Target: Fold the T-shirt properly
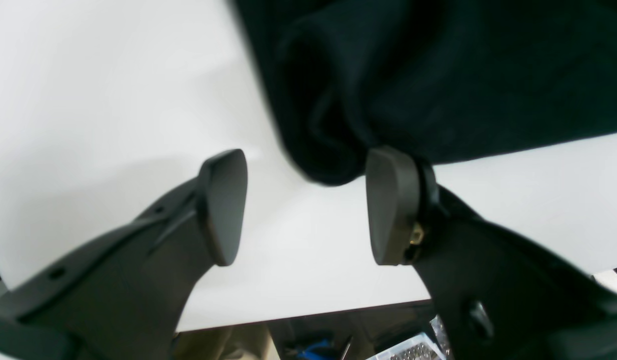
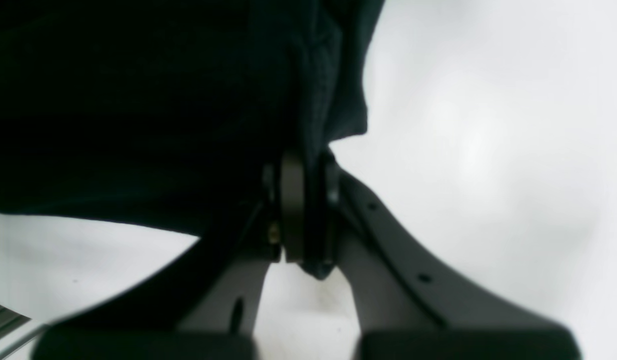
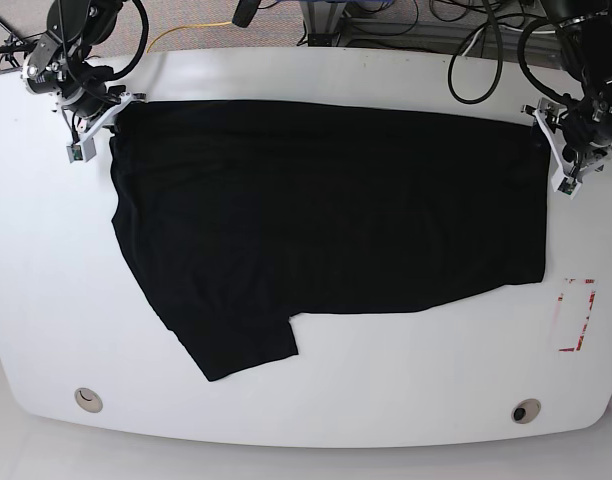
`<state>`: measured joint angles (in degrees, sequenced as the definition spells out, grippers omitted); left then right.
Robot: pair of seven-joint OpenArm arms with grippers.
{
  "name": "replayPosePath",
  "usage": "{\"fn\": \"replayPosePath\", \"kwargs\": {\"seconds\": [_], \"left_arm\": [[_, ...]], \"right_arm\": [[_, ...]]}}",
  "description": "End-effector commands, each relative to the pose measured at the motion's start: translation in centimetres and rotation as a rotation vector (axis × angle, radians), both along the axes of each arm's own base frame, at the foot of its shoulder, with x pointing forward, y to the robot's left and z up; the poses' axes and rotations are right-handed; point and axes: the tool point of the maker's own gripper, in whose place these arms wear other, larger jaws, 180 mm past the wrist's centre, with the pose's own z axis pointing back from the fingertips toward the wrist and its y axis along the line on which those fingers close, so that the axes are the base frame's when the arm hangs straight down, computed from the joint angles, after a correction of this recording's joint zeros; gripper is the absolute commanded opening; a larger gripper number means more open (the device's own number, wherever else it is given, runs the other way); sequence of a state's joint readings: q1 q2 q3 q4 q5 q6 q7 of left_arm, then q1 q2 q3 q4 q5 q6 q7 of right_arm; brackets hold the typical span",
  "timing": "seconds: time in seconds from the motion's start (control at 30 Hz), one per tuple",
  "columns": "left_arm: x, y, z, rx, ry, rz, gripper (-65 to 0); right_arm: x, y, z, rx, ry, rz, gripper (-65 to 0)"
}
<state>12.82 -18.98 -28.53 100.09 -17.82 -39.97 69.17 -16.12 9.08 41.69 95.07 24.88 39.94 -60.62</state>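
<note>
The black T-shirt [image 3: 326, 210] lies spread across the white table [image 3: 386, 380] with no print showing, and one short sleeve [image 3: 241, 345] points toward the front left. My right gripper [image 3: 114, 112] is at the shirt's far left corner. In the right wrist view it [image 2: 311, 210] is shut on a bunched fold of the T-shirt [image 2: 138, 100]. My left gripper [image 3: 544, 125] is at the far right corner. In the left wrist view it [image 1: 306, 170] stands open, and a rolled edge of the T-shirt [image 1: 438, 75] hangs just past the fingertips, touching the right pad [image 1: 391, 200].
A red-and-white marker [image 3: 574, 315] lies on the table at the right, beside the shirt's hem. Two round holes [image 3: 86, 400] [image 3: 526, 411] sit near the front edge. Cables [image 3: 476, 40] run behind the table. The table edge [image 1: 298, 320] shows below my left fingers.
</note>
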Motion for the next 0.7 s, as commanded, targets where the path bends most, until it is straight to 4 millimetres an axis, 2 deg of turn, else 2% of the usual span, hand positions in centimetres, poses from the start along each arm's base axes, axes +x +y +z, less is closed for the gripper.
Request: {"fn": "replayPosePath", "kwargs": {"seconds": [0.0,0.07,0.17,0.43,0.57,0.6,0.67], "left_arm": [[0.7,0.7,1.0,0.026,-0.029,-0.006,-29.4],[1.3,0.4,1.3,0.023,-0.042,-0.012,-29.4],[1.2,0.1,0.5,0.009,-0.020,-0.018,-29.4],[1.0,0.8,-1.3,-0.031,0.029,0.024,-29.6],[1.3,0.6,-1.3,-0.044,0.006,0.021,-29.9],[1.4,0.7,-1.2,-0.041,0.000,0.019,-30.3],[1.4,0.7,-1.2,-0.039,0.000,0.019,-37.5]], "right_arm": [[-0.2,-0.5,0.1,-0.024,0.016,0.007,-65.0],[0.0,-0.5,0.2,-0.024,0.012,0.007,-65.0],[0.0,-0.5,0.2,-0.024,0.012,0.007,-65.0],[0.3,-0.5,0.3,-0.023,0.007,0.007,-65.0],[0.2,-0.5,0.3,-0.024,0.008,0.007,-65.0],[0.2,-0.5,0.3,-0.023,0.008,0.006,-65.0],[0.2,-0.5,0.3,-0.023,0.008,0.006,-65.0]]}}
